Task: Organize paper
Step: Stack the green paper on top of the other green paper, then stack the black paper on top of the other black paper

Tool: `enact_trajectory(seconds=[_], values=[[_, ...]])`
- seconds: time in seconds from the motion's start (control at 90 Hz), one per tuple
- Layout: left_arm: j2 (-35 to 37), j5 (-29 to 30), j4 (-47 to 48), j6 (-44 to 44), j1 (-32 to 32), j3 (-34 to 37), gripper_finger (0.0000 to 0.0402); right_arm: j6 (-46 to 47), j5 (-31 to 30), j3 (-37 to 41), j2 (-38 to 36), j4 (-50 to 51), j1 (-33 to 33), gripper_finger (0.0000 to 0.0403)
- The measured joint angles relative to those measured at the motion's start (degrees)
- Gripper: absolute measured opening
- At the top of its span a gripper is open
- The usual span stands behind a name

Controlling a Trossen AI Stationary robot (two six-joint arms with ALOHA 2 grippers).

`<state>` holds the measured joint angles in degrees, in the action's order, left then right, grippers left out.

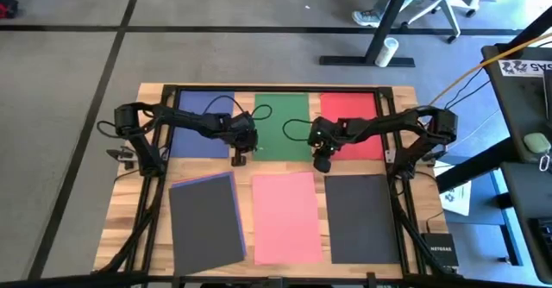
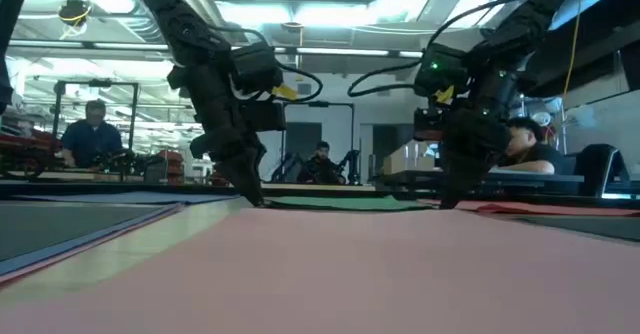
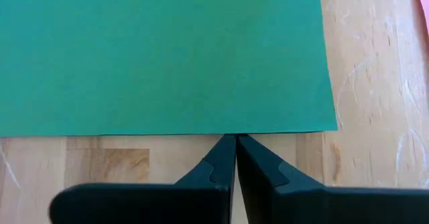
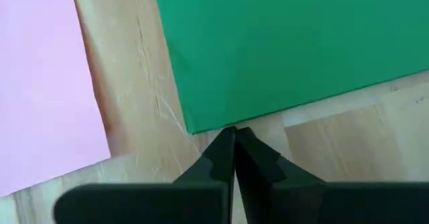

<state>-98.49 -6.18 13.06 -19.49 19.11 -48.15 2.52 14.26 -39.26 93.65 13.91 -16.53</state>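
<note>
High view, layout: a light wooden table [image 1: 129, 206] carries six flat sheets in two rows, with both dark arms reaching in over the far row.
Left gripper [image 3: 235, 138]: fingers pressed together, tips down on the bare wood and touching the left edge of the green rectangular paper sheet [image 3: 161, 53], close to one of its near corners.
Right gripper [image 4: 233, 130]: fingers pressed together as well, tips on the wood just at the other near corner of the green sheet; nothing is pinched.
Green sheet: lies flat ahead of both grippers, between them, in the middle of the far row.
Blue rectangular paper sheet [image 1: 200, 124]: beside the left gripper, on its outer side, partly under the left arm.
Red rectangular paper sheet [image 1: 354, 115]: beside the right gripper, on its outer side, partly under the right arm.
Salmon pink rectangular paper sheet [image 1: 286, 216]: flat in the near row, just behind and between the two grippers.
Dark grey rectangular sheet [image 1: 364, 217]: near row, behind the right gripper.
Second dark grey sheet [image 1: 205, 222]: near row, behind the left gripper, tilted, with a blue edge showing beneath it.
</note>
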Motion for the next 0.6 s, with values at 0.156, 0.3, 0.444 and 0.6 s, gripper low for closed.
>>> enact_trajectory(seconds=[0.156, 0.3, 0.444, 0.6], values=[[2.53, 0.59, 1.99, 0.64, -0.33, 0.35, 0.0, -0.24, -0.16, -2.0, -0.38, 3.58, 0.0, 0.0], [6.2, 0.36, 5.29, 1.03, -0.33, -0.41, 0.0, -2.14, -0.8, -6.1, -1.55, 13.54, 0.15, 0.0], [9.54, 0.17, 10.91, 2.9, -1.29, -0.44, 0.0, -3.19, -1.27, -12.06, -2.05, 23.76, 0.15, 0.0], [12.77, -2.19, 20.25, 6.31, -4.17, -0.5, 0.0, -3.04, -0.43, -17.43, -2.05, 32.39, 0.15, 0.0]])
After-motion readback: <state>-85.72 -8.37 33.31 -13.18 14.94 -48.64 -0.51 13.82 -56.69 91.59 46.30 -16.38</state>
